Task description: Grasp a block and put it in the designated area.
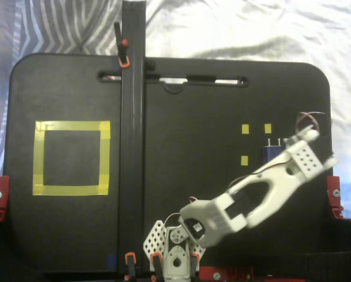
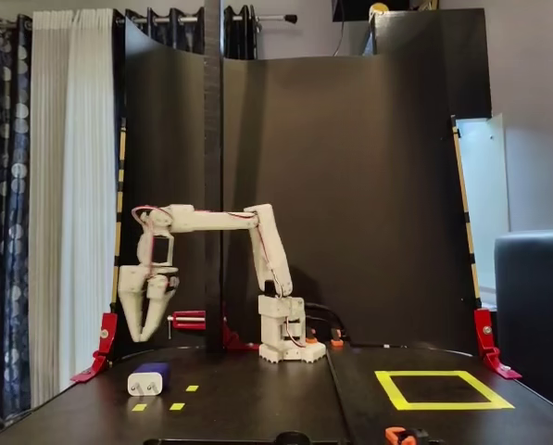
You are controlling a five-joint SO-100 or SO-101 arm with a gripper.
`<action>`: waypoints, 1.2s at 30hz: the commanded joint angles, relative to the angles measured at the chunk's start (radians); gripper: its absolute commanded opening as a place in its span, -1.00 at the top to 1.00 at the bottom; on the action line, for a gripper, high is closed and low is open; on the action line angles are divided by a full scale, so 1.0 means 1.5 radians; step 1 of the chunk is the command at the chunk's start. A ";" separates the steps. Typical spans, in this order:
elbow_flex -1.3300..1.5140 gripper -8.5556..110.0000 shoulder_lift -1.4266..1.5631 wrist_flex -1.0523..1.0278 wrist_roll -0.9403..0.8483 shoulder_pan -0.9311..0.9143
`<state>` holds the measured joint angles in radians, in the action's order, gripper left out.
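On the black tabletop (image 2: 257,399), nearest the front camera, the block (image 2: 149,379) lies flat beside small yellow tape squares (image 2: 175,406); no readable writing anywhere. The designated area (image 2: 443,389) sits well apart, at right in that view. Above the block hangs the gripper (image 2: 142,332), empty, fingers nearly closed. Behind: black backdrop panels (image 2: 369,185), curtains (image 2: 54,204). From above, rumpled grey fabric (image 1: 234,29) lies beyond the tabletop.

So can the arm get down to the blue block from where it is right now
Probably yes. In the side fixed view the tool hangs above the block, apart from it, with nothing between them. In the top fixed view the arm partly covers the block. The tool is nearly closed.
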<state>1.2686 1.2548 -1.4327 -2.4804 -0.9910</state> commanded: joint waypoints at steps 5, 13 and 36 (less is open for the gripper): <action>-0.026 0.81 -0.006 -0.002 -0.001 0.005; -0.026 0.37 -0.008 0.005 -0.004 0.011; -0.024 0.34 -0.121 0.094 -0.011 0.003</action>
<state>1.2655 1.0753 -1.3039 -2.4897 -0.9771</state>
